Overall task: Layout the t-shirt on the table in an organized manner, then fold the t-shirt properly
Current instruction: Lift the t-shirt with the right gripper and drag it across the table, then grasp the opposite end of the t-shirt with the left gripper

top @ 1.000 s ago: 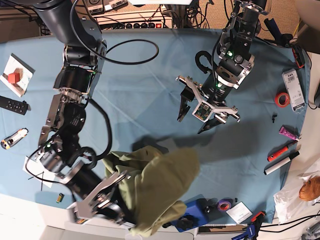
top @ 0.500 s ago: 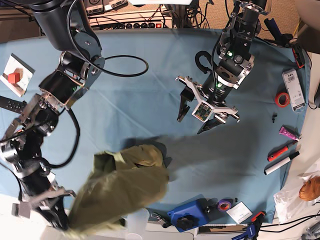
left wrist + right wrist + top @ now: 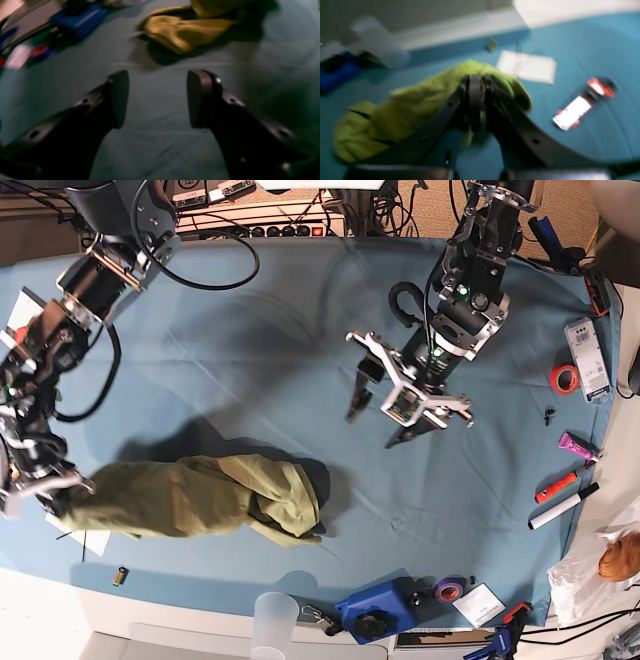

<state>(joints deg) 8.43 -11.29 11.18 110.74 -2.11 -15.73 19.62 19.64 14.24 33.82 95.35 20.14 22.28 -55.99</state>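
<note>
The olive-green t-shirt (image 3: 190, 498) lies bunched in a long strip on the blue table (image 3: 300, 330), near its front left. My right gripper (image 3: 58, 492) is shut on the shirt's left end, and the right wrist view shows the fingers (image 3: 475, 100) pinched together on green cloth (image 3: 420, 107). My left gripper (image 3: 375, 430) hangs open over the middle of the table, well right of the shirt. In the left wrist view its fingers (image 3: 120, 100) stand wide apart with nothing between them, and the t-shirt (image 3: 185, 32) lies ahead.
Along the right edge lie markers (image 3: 562, 500), red tape (image 3: 565, 378) and a white device (image 3: 585, 360). A blue tool (image 3: 375, 610), a clear cup (image 3: 275, 620) and purple tape (image 3: 450, 588) sit at the front edge. A white paper (image 3: 85, 537) lies under the shirt's left end.
My right arm swung left and back with the t-shirt, pulling it from the front edge into a long strip on the table. The left arm hardly moved.
</note>
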